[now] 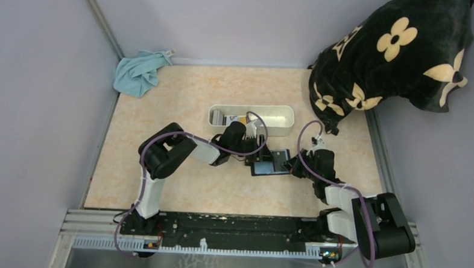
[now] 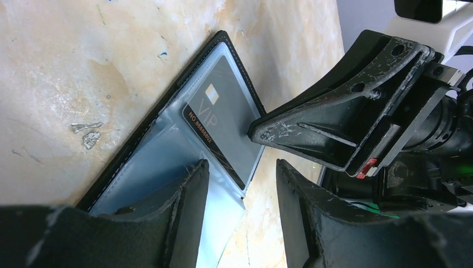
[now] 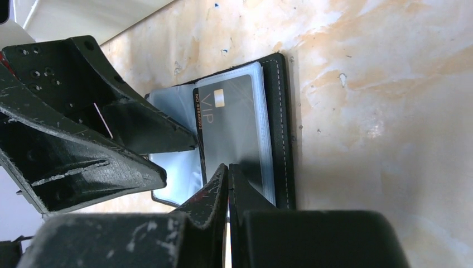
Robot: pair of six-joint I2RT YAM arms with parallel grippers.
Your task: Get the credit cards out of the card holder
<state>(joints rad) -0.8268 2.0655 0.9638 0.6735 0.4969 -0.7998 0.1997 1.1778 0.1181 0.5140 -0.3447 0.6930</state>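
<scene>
The black card holder [image 1: 270, 167] lies open on the table between my two grippers, its clear grey-blue sleeves facing up [image 2: 162, 111] [image 3: 284, 111]. One dark grey credit card [image 2: 223, 111] marked VIP sits in the right-hand sleeve, partly slid out [image 3: 234, 123]. My left gripper [image 2: 240, 167] is open, with one finger [image 2: 192, 184] on the left sleeve and the other over bare table. My right gripper [image 3: 228, 170] is shut, its tips pressing on the card face; in the left wrist view its tips [image 2: 255, 133] touch the card's edge. Other cards are not visible in the holder.
A white oblong tray [image 1: 283, 115] with a few items stands just behind the wallet. A blue cloth [image 1: 140, 72] lies at the back left corner. A black flower-patterned cushion [image 1: 395, 56] fills the back right. Walls close both sides.
</scene>
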